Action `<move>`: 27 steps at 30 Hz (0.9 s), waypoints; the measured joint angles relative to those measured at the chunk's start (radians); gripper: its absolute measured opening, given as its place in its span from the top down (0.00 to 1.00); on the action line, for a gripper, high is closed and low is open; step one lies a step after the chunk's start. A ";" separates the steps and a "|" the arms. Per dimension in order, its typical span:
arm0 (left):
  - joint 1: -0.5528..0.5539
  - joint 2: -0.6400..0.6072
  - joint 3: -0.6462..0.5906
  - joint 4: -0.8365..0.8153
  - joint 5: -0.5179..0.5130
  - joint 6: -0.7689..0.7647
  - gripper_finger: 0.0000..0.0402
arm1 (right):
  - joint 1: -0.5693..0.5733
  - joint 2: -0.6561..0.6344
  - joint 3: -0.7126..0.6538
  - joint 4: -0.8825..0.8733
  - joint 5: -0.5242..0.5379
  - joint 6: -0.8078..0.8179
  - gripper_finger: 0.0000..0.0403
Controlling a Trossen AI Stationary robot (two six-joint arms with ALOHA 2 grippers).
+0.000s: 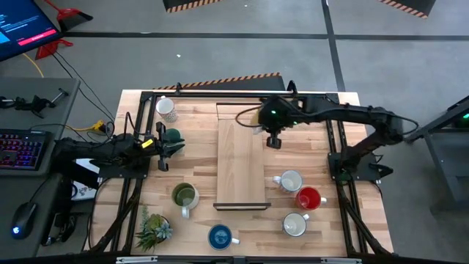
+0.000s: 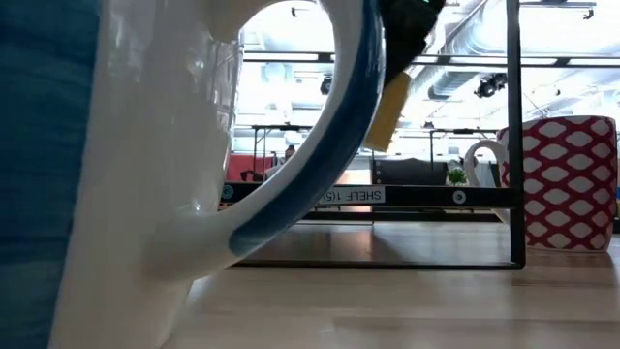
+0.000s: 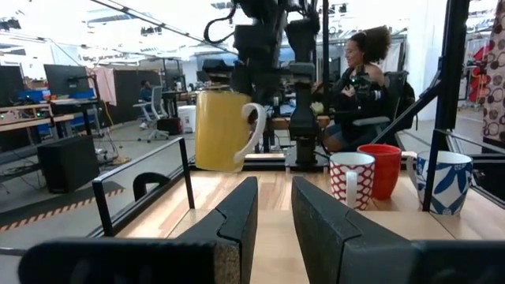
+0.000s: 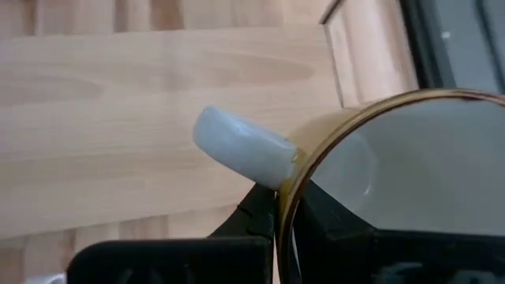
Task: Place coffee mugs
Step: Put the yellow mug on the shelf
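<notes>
My right gripper (image 1: 273,139) hovers over the far part of the wooden board (image 1: 242,165), shut on a mustard-yellow mug (image 3: 223,130) with a white handle (image 4: 245,147). My left gripper (image 1: 163,150) waits at the table's left side, narrowly open and empty (image 3: 274,213), with a teal mug (image 1: 174,135) just beside it. Standing on the table are a patterned white mug (image 1: 166,108), an olive mug (image 1: 185,196), a blue mug (image 1: 220,236), two white mugs (image 1: 291,181) (image 1: 294,224) and a red mug (image 1: 309,198). My right gripper holds the yellow mug by its rim (image 4: 309,160), right beside the white handle. One finger is inside the cup and one outside against the wall. The fingers come from above, pointing down. The mug hangs upright below them, lifted clear of the board (image 3: 237,150).
A black metal frame (image 1: 139,169) runs along the table's edges. A spiky potted plant (image 1: 154,229) stands at the near left corner. Mugs crowd the near right area. Beyond the table a seated person (image 3: 359,71) shows in the room.
</notes>
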 joint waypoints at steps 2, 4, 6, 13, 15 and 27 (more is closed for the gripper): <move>0.000 0.000 0.000 0.000 0.000 0.000 0.83 | 0.000 0.065 0.091 -0.039 -0.009 -0.021 1.00; 0.000 0.000 0.000 0.000 0.000 -0.004 0.83 | 0.000 0.126 0.168 -0.069 -0.029 -0.033 1.00; 0.000 0.000 0.000 0.000 0.000 -0.024 0.83 | 0.000 0.185 0.229 -0.084 -0.052 -0.048 1.00; 0.000 0.000 0.000 -0.024 0.000 -0.030 0.83 | 0.000 0.358 0.347 -0.100 -0.121 -0.098 1.00; 0.000 0.000 0.000 -0.024 0.000 -0.026 0.83 | 0.002 0.392 0.365 -0.102 -0.124 -0.110 1.00; 0.000 0.000 0.000 -0.024 0.000 -0.034 0.83 | 0.004 0.502 0.422 -0.056 -0.172 -0.083 1.00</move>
